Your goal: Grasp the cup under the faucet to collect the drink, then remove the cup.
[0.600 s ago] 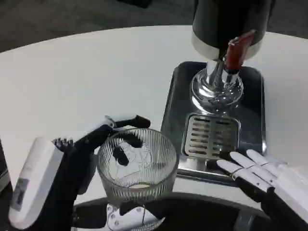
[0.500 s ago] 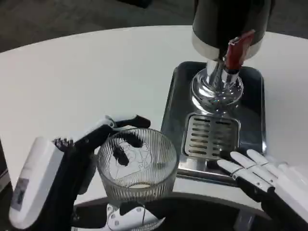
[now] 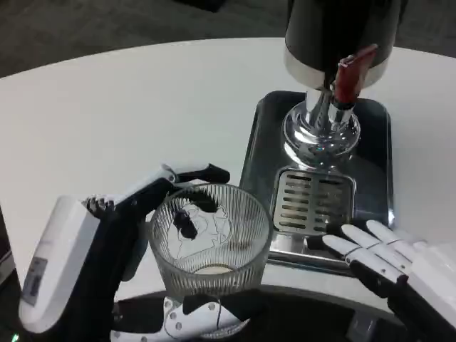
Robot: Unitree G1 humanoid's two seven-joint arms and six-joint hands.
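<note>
A clear ribbed glass cup is at the lower middle of the head view, with the pale table showing through its bottom. My left hand grips it, fingers wrapped around its far and near sides. The cup is left of the dark metal drip tray and apart from it. The dispenser stands on the tray, its red faucet lever above a chrome base. My right hand rests with fingers spread at the tray's front edge, beside the slotted grate, holding nothing.
The white round table stretches to the left and back. A dark floor lies beyond its far edge. A dark part of the robot's body runs along the bottom of the picture.
The left hand and the cup have shifted slightly right and toward the tray. The right hand has stayed in place.
</note>
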